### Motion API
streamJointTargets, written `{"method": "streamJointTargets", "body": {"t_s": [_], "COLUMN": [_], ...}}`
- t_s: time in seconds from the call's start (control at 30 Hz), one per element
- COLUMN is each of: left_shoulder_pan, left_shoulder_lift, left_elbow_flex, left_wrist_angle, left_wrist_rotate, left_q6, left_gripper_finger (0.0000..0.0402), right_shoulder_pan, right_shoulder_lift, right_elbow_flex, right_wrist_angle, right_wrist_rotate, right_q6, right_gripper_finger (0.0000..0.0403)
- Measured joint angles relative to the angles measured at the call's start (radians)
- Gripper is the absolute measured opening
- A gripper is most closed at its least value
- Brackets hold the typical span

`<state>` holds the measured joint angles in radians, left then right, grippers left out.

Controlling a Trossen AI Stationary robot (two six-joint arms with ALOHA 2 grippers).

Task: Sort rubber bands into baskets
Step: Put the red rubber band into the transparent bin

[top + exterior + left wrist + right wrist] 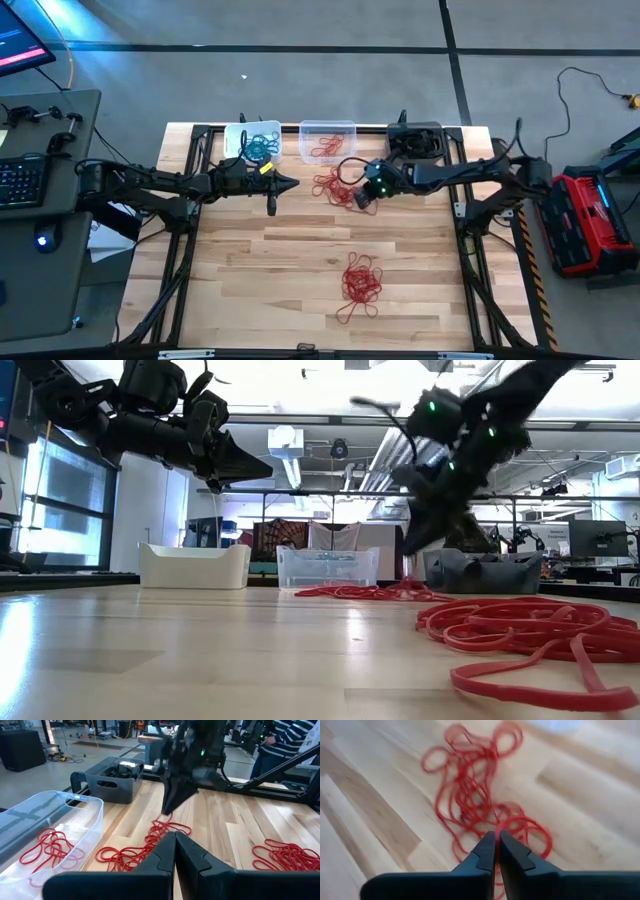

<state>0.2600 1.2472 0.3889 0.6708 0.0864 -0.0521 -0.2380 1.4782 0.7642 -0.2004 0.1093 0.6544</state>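
A tangle of red rubber bands [333, 186] lies on the wooden table in front of the clear basket [328, 128]. My right gripper [496, 836] stands at the tangle's right side, slanting down, shut on some of its strands. My left gripper [293, 183] hovers shut above the table, left of that tangle, with nothing between its fingers [175, 837]. A second red tangle [361, 282] lies nearer the front edge. The white basket [240, 132] holds teal bands [260, 148], the clear one holds red bands [47, 850], and the dark grey basket [415, 140] stands at the right. My right gripper pinches a few red strands [496, 826] at the tangle's near-right side between its two fingertips. The fingers slant down from the table's right. The pinched strands rise a little toward the fingertips [163, 816], while the rest of the tangle [470, 795] lies on the table.
The three baskets stand in a row along the table's far edge. Open wood lies between the two red tangles and at the front left. A black frame runs round the table. A person in a striped top [277, 740] stands beyond the far right.
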Motion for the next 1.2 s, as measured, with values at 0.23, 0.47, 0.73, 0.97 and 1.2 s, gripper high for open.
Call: {"method": "streamJointTargets", "body": {"t_s": [0.23,0.47,0.73,0.97,1.2], "left_shoulder_pan": [-0.001,-0.014,-0.024,-0.024,-0.024], "left_shoulder_lift": [0.000,0.000,0.000,0.000,0.000], "left_elbow_flex": [0.000,0.000,0.000,0.000,0.000], "left_wrist_angle": [-0.001,-0.002,-0.001,0.000,0.000], "left_wrist_rotate": [0.000,0.000,-0.001,-0.002,-0.003], "left_q6": [-0.008,-0.007,0.001,0.001,0.001], "left_gripper_finger": [0.0000,0.0000,0.0000,0.0000,0.0000], "right_shoulder_pan": [0.048,0.048,-0.004,-0.097,-0.181], "right_shoulder_lift": [-0.014,-0.014,-0.003,0.075,0.169], "right_elbow_flex": [0.221,0.360,0.380,0.380,0.380], "right_wrist_angle": [-0.209,-0.233,-0.053,0.113,0.221], "right_wrist_rotate": [0.108,0.169,0.223,0.105,0.055], "right_q6": [-0.127,-0.253,-0.389,-0.464,-0.523], "right_gripper_finger": [0.0003,0.0002,0.0001,0.0000,0.0000]}}
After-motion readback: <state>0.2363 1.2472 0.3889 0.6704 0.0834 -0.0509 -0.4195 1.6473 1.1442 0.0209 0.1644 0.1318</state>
